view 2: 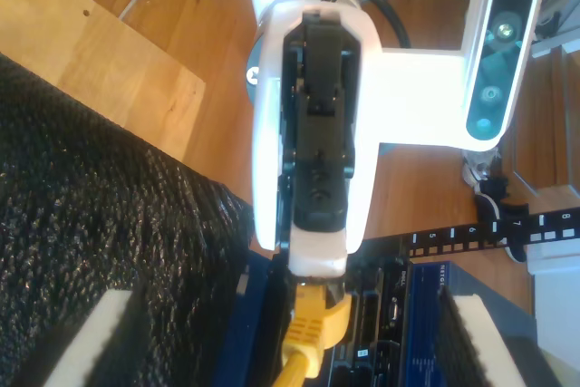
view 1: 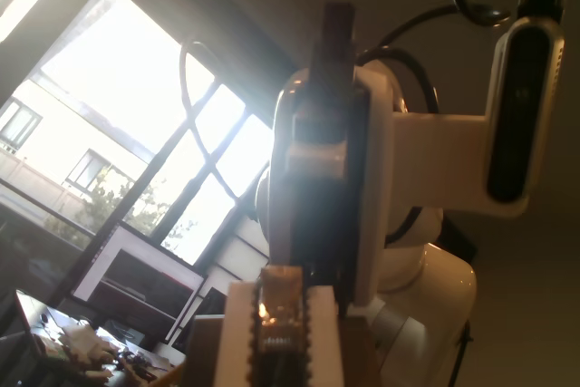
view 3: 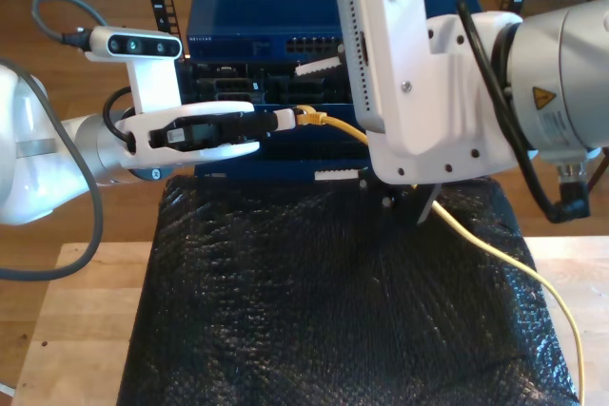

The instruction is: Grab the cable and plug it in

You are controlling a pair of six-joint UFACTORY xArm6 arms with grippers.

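My first gripper (view 3: 285, 121), on the arm at the exterior view's left, is shut on the yellow cable (view 3: 335, 125) at its plug end. In the first wrist view the clear plug (view 1: 276, 319) sits between the white serrated fingers (view 1: 240, 337). My second gripper (view 3: 326, 121), on the big arm at the exterior view's right, stands open, one pad (view 3: 317, 66) above the plug and one below it. The second wrist view shows the yellow plug boot (view 2: 310, 324) at the tip of my first gripper (view 2: 313, 274). The cable (view 3: 495, 254) runs behind the second arm and off the mat.
A blue network switch (view 3: 257, 7) and a black panel with ports (view 3: 228, 87) stand just behind the plug. Black bubble wrap (view 3: 314, 311) covers the wooden table (view 3: 86, 330). A perforated rack rail (view 2: 507, 224) lies beside the switch.
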